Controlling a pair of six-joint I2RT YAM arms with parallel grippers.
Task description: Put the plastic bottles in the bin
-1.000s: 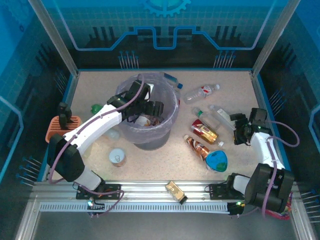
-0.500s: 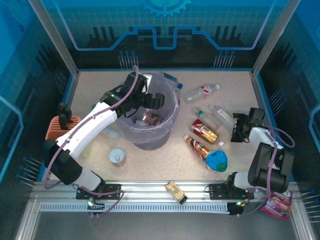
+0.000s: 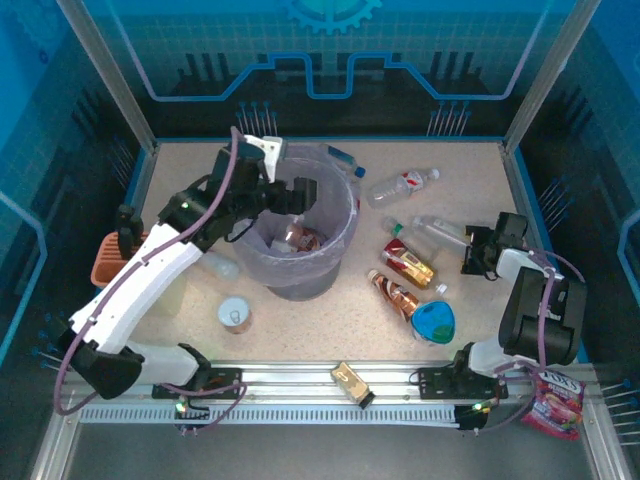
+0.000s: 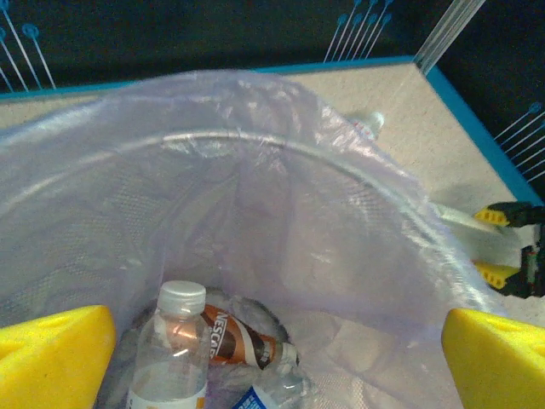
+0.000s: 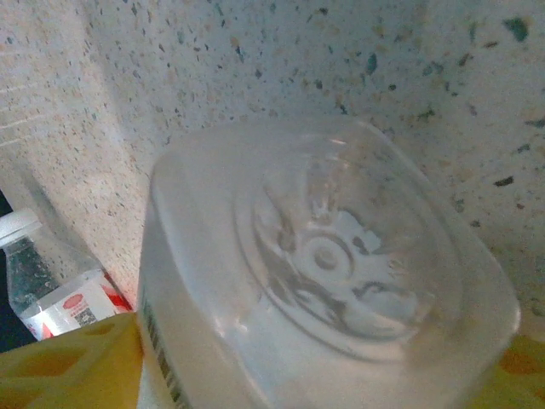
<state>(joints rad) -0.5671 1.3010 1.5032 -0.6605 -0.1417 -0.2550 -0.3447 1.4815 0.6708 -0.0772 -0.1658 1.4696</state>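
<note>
Now L fingers, wide open & empty, have lifted above the bin w/ bottles inside, while R fingers straddle a clear bottle, grip unclear.

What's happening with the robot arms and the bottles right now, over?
Left end effector open, empty, above bin. Right end effector around clear bottle, grip unclear. Two brown bottles wait on table. No blocker seen.

I log: bin, translucent grey-lavender plastic; its liner bag, thin glossy crinkled film; tabletop, matt speckled stone-look; right-side bottle, clear smooth plastic; near-left can, shiny metal top.
</note>
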